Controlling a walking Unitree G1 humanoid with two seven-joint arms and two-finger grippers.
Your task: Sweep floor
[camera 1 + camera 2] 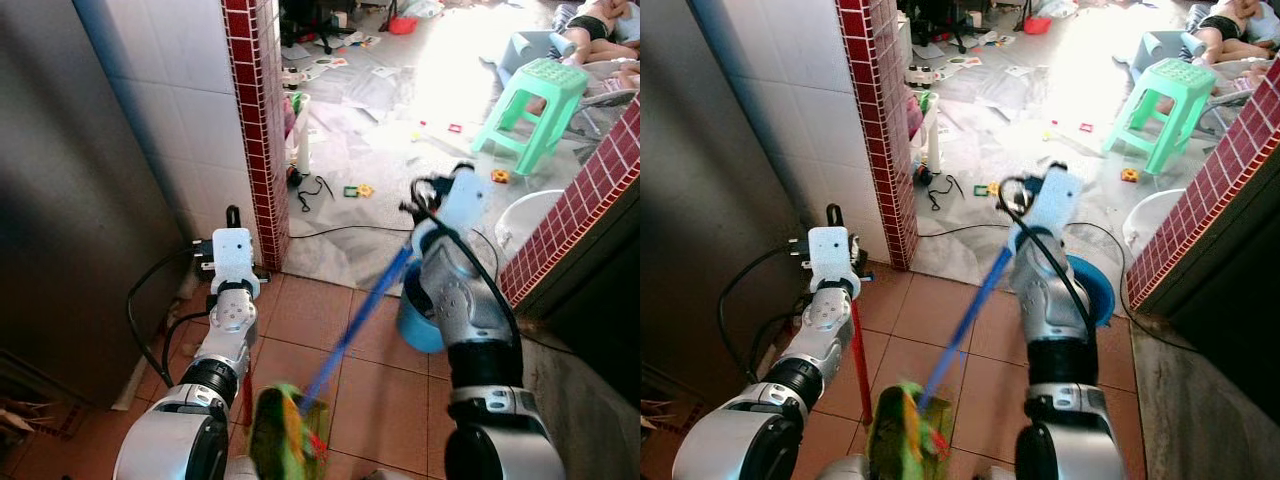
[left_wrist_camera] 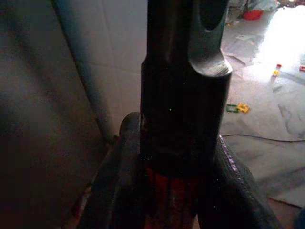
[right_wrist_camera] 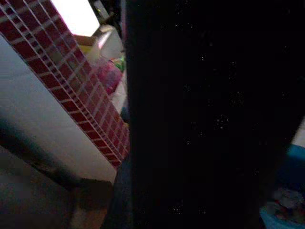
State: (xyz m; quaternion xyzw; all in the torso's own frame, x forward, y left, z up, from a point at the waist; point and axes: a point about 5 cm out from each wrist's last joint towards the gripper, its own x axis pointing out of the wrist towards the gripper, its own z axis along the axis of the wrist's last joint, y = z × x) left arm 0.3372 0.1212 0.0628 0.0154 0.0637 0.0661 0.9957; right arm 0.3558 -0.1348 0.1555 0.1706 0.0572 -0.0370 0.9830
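The left gripper (image 2: 178,191) is raised in front of the white-tiled wall beside the red mosaic-tiled pillar (image 1: 258,130), and its two black fingers (image 2: 116,176) are closed around a thin red handle with a black cap (image 2: 183,109); in the right eye view that red handle (image 1: 860,360) runs down from the gripper toward the terracotta floor tiles (image 1: 930,310). The right gripper (image 1: 445,200) is held out over the edge of the terracotta tiles and has a long blue broom handle (image 1: 360,320) leading into it, though its wrist view is too dark to tell how far its fingers are closed. The blue handle slants down and back toward the robot to a green and yellow broom head (image 1: 285,430), which is low between the two arms, just above or on the tiles.

A round blue basin (image 1: 1095,290) sits on the floor just behind the right forearm; the right wrist view hints at something pale inside it, too dim to identify. A white tub (image 1: 530,220) stands against the red mosaic-tiled counter (image 1: 590,200); its contents cannot be made out. Beyond, a mint-green plastic stool (image 1: 535,105) stands on a grey floor (image 1: 380,150) strewn with papers and small coloured toys, and a black cable (image 1: 340,232) crosses it.
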